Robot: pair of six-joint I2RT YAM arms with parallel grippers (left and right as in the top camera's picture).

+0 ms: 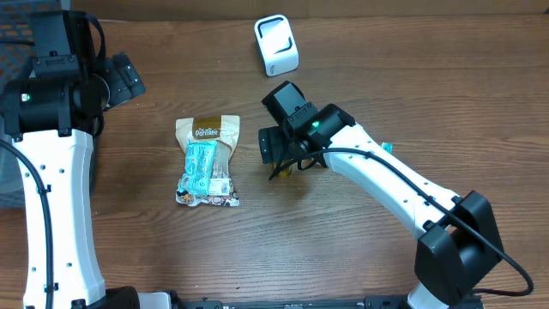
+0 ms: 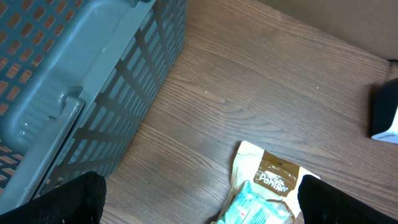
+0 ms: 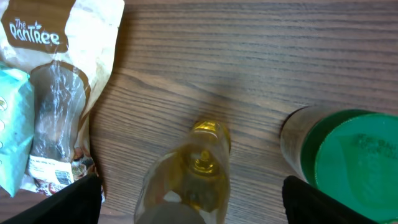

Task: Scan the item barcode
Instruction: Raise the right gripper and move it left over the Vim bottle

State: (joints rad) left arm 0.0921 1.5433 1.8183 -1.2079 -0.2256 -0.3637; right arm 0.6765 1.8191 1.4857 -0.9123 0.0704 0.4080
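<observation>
Hovering right hand [image 3: 189, 190], fingers spread, straddles a yellow bottle [image 3: 199, 168] beside a green-lidded jar [image 3: 354, 162].
Pantree pouch [image 1: 206, 131] lies flat, label end away from the robot; left hand [image 2: 199, 190] spread too.

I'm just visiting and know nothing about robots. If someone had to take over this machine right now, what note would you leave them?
Left gripper: open and empty, hanging over the table between the grey basket and the snack pouch.
Right gripper: open, lined up over the small yellow bottle, not closed on it.
Other things: a green-lidded jar stands beside the bottle. The white device, probably the scanner, is on the far side of the table.
Done: nothing is held and nothing is at the scanner.
Left: grip an item and bring its barcode to the scanner.
</observation>
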